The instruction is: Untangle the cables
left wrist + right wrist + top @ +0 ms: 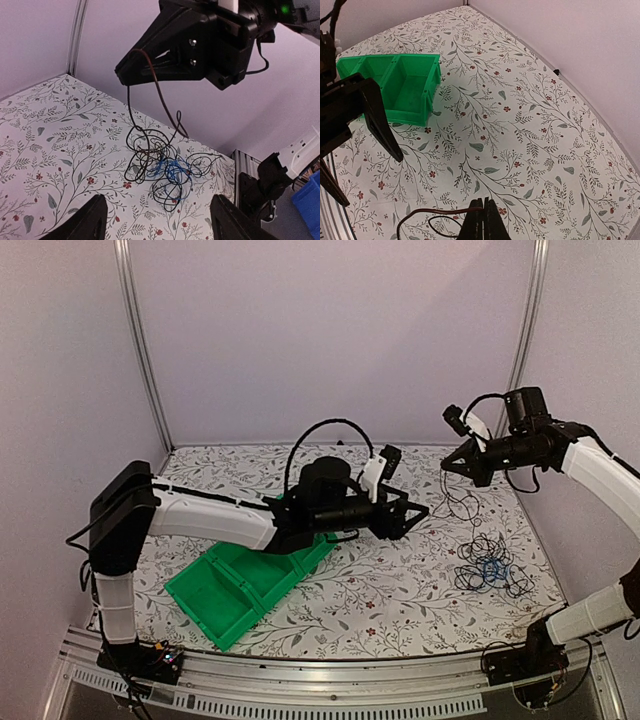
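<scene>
At the left of the table [380, 590], a green bin [225, 600] is sitting on the flowered cloth, and the left arm is reaching out over it towards the middle. In the right wrist view the bin [405, 90] is showing its open top and the dividers inside.

The left gripper [418, 520] is hanging above the table with its jaws spread wide and nothing between them. In the left wrist view its two fingers [95, 220] are standing well apart at the bottom edge, and the gripper is pointing towards the tangle on the right.

The cables [488, 570] are lying in a loose heap on the right part of the table, well apart from the bin. Most of them are black and are looping over one another, and a blue cable [172, 170] is winding through the middle of the heap [160, 162].

One dark strand [129, 102] is rising out of the heap and is hanging in the air up to the right gripper [446, 467]. This gripper is hovering high above the table, up and to the left of the heap, with its jaws pressed together and pinching that strand at the tips. The right wrist view is showing the closed fingertips [482, 220] at the bottom edge, with the strand [440, 211] curving away to the left of them above the cloth.
</scene>
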`<control>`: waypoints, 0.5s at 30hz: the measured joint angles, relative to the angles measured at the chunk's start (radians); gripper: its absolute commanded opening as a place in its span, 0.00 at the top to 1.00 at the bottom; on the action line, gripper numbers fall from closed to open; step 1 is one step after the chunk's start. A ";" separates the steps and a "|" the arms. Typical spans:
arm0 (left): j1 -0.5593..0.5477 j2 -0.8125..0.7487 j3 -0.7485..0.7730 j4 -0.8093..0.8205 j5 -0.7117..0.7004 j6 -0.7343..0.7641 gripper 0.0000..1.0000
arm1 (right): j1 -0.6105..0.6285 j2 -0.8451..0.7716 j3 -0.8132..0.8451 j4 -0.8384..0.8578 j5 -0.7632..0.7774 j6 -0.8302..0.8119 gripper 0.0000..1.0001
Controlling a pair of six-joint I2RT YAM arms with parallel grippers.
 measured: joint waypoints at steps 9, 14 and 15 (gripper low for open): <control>-0.004 0.098 0.136 0.090 -0.037 -0.106 0.30 | 0.013 -0.031 -0.070 0.055 0.002 0.072 1.00; -0.004 0.185 0.305 0.037 -0.119 -0.172 0.39 | 0.023 -0.031 -0.086 0.089 0.037 0.109 1.00; -0.004 0.203 0.340 0.014 -0.137 -0.188 0.41 | 0.026 -0.031 -0.086 0.095 0.048 0.114 1.00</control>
